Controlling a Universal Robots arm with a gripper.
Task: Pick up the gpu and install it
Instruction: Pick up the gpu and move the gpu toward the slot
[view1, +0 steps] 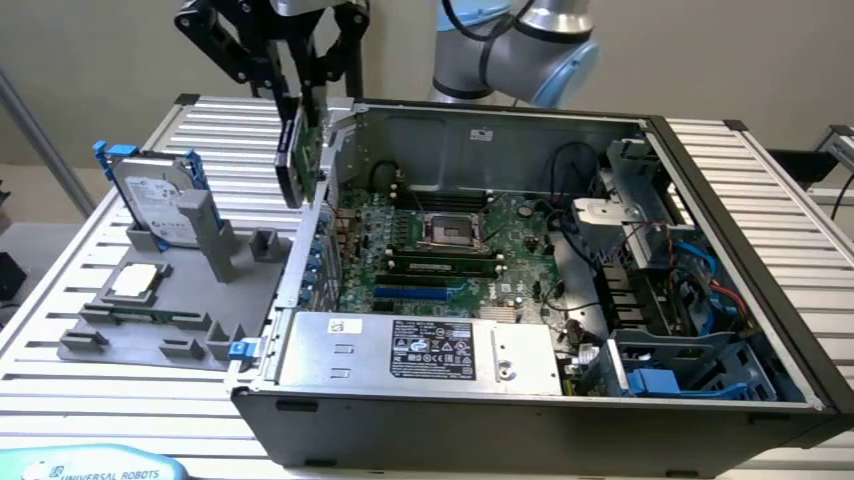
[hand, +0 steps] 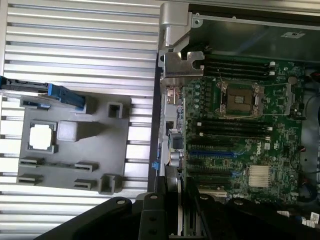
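Black gripper clenched on gpu | gpu hangs upright just above the case edge, not seated | judgement: keep it plumb (tilt would jam), bracket to case wall, over blue slot inside case

From here I count one gpu, one hard drive, one processor chip, one grey holder — and one open computer case with one motherboard and one power supply.

The gpu, a thin green-and-black card, hangs upright on edge above the open case's wall.
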